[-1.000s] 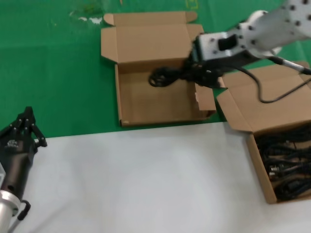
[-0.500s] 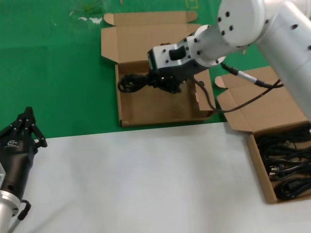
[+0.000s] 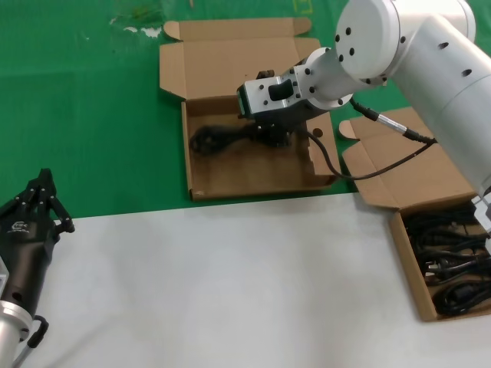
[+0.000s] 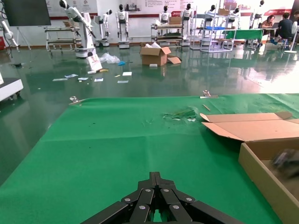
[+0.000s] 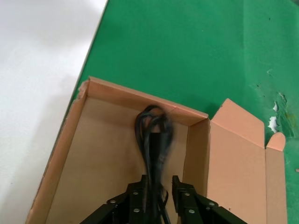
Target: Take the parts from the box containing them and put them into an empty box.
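A coiled black cable is low inside the empty box, its loop toward the box's left wall, its other end coming loose between the right claw's opening fingers. The claw is opening to let go of the cable; in the right wrist view the bundle is seen running out from between the two fingers toward the far wall of the box. Whether the cable already rests on the box floor cannot be told.

The step in hand is judged to be the placing of one part. Next, the claw is to be opened wider so that the bundle drops flat inside, then lifted clear of the walls and carried back to the full box at the right, where more cables are left lying.

The left claw is parked at the near left over the desk, well apart from both boxes; its fingers are seen drawn together to a point in the left wrist view.

Only the head view shows both boxes and the remaining cables. Only the right wrist view shows the release itself. The left wrist view gives just a corner of the empty box and the green mat
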Robot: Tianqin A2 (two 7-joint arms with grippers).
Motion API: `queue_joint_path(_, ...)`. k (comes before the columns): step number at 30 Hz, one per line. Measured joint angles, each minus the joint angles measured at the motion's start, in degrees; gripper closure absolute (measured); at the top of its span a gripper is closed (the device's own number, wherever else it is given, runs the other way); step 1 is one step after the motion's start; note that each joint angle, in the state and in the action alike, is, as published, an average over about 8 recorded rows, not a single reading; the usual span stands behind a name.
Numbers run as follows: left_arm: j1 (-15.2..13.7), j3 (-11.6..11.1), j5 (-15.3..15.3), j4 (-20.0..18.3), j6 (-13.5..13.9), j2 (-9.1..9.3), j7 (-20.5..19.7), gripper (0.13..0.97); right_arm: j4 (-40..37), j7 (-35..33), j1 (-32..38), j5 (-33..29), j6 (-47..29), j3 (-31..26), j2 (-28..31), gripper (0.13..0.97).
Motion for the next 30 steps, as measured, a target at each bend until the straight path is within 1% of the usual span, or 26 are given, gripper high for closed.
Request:
queue_joint_path(3,0.0,0.0,0.0,0.0,0.0,0.00,0.0,0.957,-1.5,-1.1,0.2,0.7,1.0,0.3,-0.4,0.863)
queue_joint_path(7,0.0,0.0,0.0,0.0,0.0,0.00,0.0,0.957,-2.7,-2.3,0.3,1.6,1.8,0.6,-0.7,0.815)
queue_joint_path(11,0.0,0.0,0.0,0.0,0.0,0.00,0.0,0.957,-1.4,-2.1,-0.1,2.2,1.6,0.9,0.1,0.768)
queue_joint_path(12,0.0,0.0,0.0,0.0,0.0,0.00,0.0,0.957,-0.4,-1.8,-0.3,2.3,1.3,1.0,0.5,0.768)
queue_joint_path(20,0.0,0.0,0.0,0.0,0.0,0.00,0.0,0.957,11.0,2.2,-3.1,4.8,-0.9,3.3,4.9,0.605)
queue_joint_path(21,0.0,0.0,0.0,0.0,0.0,0.00,0.0,0.957,11.9,2.5,-3.4,5.0,-1.0,3.6,5.3,0.605)
queue_joint_path(24,0.0,0.0,0.0,0.0,0.0,0.00,0.0,0.957,13.1,2.9,-3.8,5.3,-1.2,3.9,5.7,0.527)
queue_joint_path(29,0.0,0.0,0.0,0.0,0.0,0.00,0.0,0.928,13.8,3.0,-4.7,5.9,-0.5,4.4,5.8,0.397)
queue_joint_path(30,0.0,0.0,0.0,0.0,0.0,0.00,0.0,0.922,14.1,3.0,-5.1,6.2,-0.2,4.6,5.8,0.397)
